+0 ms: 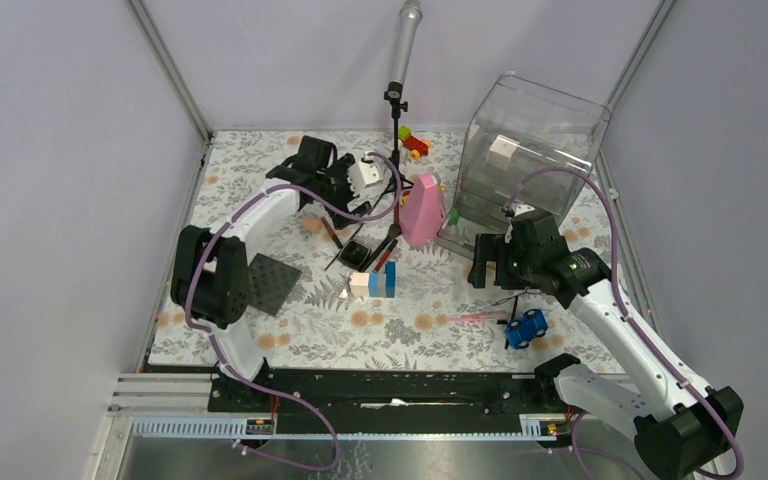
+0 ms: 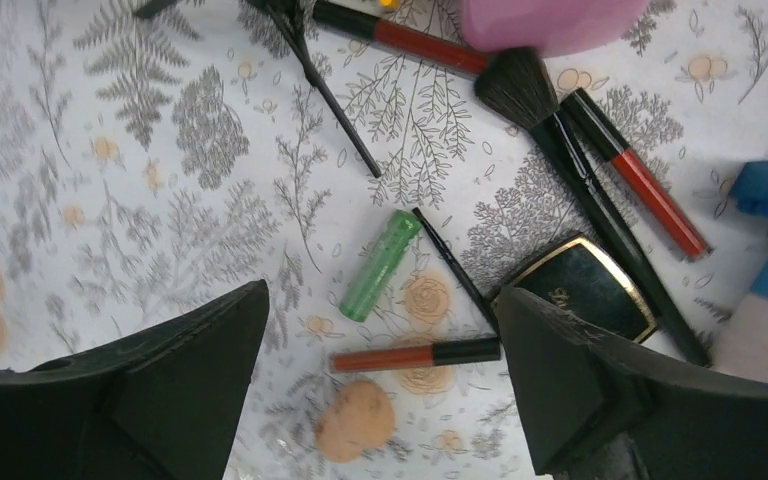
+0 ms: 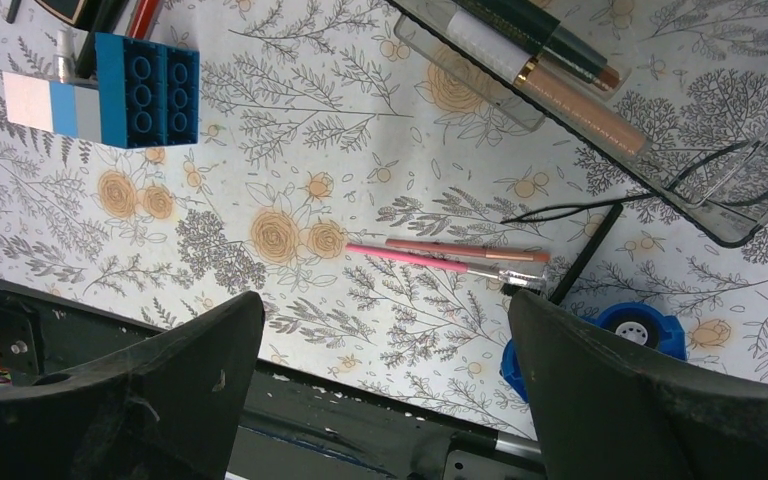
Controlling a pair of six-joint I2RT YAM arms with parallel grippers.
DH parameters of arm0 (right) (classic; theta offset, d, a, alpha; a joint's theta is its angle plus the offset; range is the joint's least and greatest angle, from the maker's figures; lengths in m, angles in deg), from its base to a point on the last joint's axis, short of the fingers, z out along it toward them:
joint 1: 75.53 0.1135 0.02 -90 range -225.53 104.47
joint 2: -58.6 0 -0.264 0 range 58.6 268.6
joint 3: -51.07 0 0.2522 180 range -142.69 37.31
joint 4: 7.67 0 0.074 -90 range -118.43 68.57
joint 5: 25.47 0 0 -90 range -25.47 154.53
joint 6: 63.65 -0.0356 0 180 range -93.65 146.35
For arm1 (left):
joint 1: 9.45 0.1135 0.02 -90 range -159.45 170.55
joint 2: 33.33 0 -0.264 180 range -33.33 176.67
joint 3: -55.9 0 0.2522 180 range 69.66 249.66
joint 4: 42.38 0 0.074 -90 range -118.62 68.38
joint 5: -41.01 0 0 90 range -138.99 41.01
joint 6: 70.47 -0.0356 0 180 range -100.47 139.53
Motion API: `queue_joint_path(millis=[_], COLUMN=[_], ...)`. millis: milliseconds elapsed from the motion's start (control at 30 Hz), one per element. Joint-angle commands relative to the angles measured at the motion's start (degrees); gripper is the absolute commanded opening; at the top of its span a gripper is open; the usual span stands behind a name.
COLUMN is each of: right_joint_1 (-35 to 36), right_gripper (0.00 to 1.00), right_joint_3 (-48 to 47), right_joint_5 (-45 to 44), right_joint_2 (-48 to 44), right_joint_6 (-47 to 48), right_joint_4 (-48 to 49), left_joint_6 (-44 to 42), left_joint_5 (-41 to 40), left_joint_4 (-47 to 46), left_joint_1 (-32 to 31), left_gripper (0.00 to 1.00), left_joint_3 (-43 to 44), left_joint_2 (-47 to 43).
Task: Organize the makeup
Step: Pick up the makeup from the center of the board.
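Observation:
My left gripper [image 2: 380, 330] hangs open over a scatter of makeup at the table's back left. A red-and-black lip pencil [image 2: 415, 354] and a peach sponge [image 2: 355, 420] lie between its fingers. A green tube [image 2: 380, 265] is just beyond them, and a black compact [image 2: 585, 290] sits by the right finger. A big brush [image 2: 520, 88] and a red pencil [image 2: 650, 190] lie farther off. My right gripper [image 3: 385, 340] is open and empty above the near table edge. A pink pencil [image 3: 410, 258] and a peach pencil [image 3: 465, 248] rest beyond it.
A clear organizer [image 1: 535, 150] stands at the back right, and its tray [image 3: 730, 225] holds a few sticks. A pink cone [image 1: 422, 210], coloured blocks [image 1: 373, 283], a blue toy car [image 1: 526, 327], a dark flat square [image 1: 270, 283] and a microphone stand [image 1: 397, 80] share the table.

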Motion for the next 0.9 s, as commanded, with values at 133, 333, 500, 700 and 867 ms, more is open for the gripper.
queue_joint_path(millis=[133,333,500,700,867], right_joint_1=[-0.2,-0.1,-0.2,-0.2,-0.2], right_gripper=[1.0,1.0,1.0,1.0,1.0], right_joint_3=[1.1,1.0,0.9,0.8,0.6], right_joint_5=[1.2,0.9,0.6,0.5,0.4], right_joint_2=[-0.9,-0.3,0.4,1.1,1.4], right_joint_6=[0.7,0.8,0.7,0.6,0.7], right_joint_4=[0.9,0.7,0.7,0.8,0.8], left_joint_6=[-24.5,-27.1,-26.2,-26.2,-26.1], left_joint_5=[8.4,7.0,6.5,3.2,1.0], left_joint_4=[15.0,15.7,12.8,11.0,11.1], left_joint_1=[3.2,3.2,3.0,2.8,2.7], left_gripper=[0.92,0.86,0.78,0.61,0.57], left_joint_3=[11.8,13.5,13.9,14.7,15.0], left_joint_2=[10.2,14.9,17.0,19.8,21.7])
